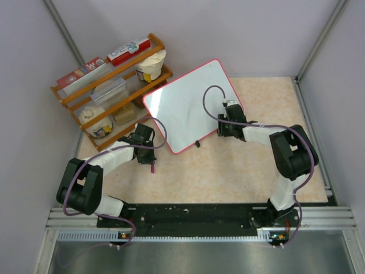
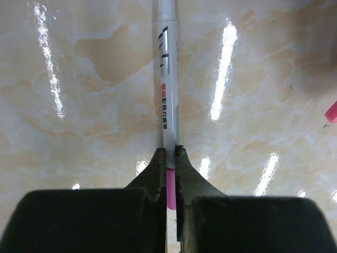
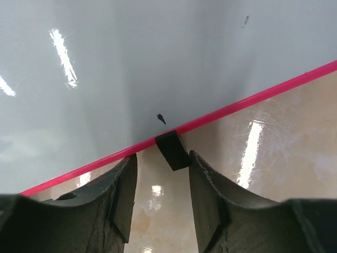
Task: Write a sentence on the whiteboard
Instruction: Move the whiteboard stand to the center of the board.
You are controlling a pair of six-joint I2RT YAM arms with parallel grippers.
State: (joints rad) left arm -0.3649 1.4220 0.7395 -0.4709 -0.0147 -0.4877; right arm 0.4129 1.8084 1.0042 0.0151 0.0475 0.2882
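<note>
The whiteboard (image 1: 185,105), white with a pink-red rim, lies tilted on the beige table, and its surface (image 3: 131,63) is blank apart from a tiny dark speck. No sentence shows in any view. My left gripper (image 1: 146,149) (image 2: 169,153) hovers over bare table just off the board's near-left corner. It is shut on a white marker (image 2: 167,79), whose pink end sits between the jaws. My right gripper (image 1: 227,108) (image 3: 163,158) is at the board's near edge, by its right corner. It is open, with a small black clip (image 3: 172,150) on the rim sitting between its fingertips.
A wooden rack (image 1: 74,98) with boxes, a cup and jars stands at the back left, close to the board's far-left corner. A second black clip (image 1: 198,143) pokes out at the board's near edge. A corner of the board's pink rim (image 2: 331,112) lies right of the marker.
</note>
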